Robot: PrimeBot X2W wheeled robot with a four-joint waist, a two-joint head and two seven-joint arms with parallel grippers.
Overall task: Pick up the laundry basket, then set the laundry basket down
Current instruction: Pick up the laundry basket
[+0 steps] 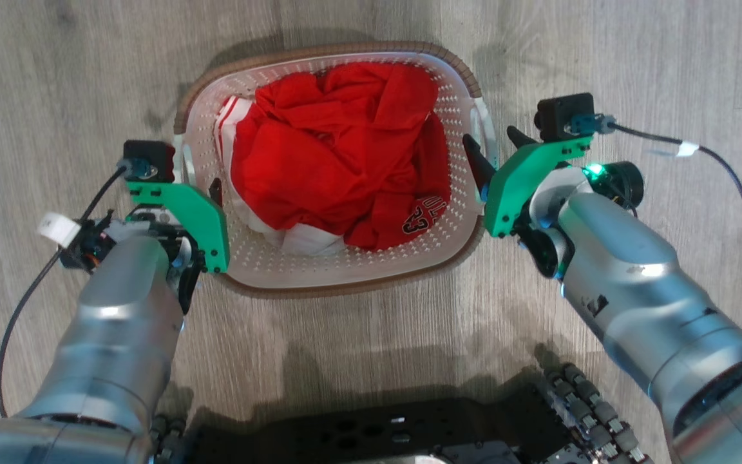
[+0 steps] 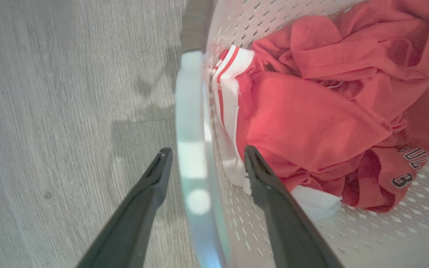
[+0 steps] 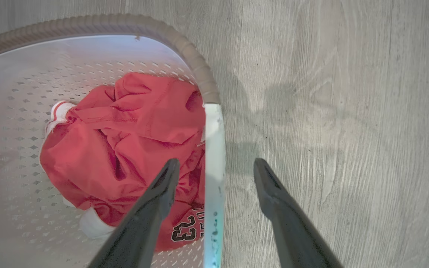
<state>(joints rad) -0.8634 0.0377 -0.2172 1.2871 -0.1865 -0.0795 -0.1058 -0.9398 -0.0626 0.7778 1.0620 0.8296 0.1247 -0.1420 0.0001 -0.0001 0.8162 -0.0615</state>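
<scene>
On the grey wood-look floor (image 1: 55,77) the laundry basket (image 1: 319,267) is sitting upright between our two arms, carrying a crumpled red jersey (image 1: 339,154) over some white cloth. At its left side we are hovering our left hand (image 2: 207,149) with fingers spread apart, straddling the white left handle (image 2: 190,123), one finger outside and one inside the wall. At its right side our right hand (image 3: 216,161) is straddling the right handle (image 3: 213,149) likewise, fingers apart and clamping nothing.
</scene>
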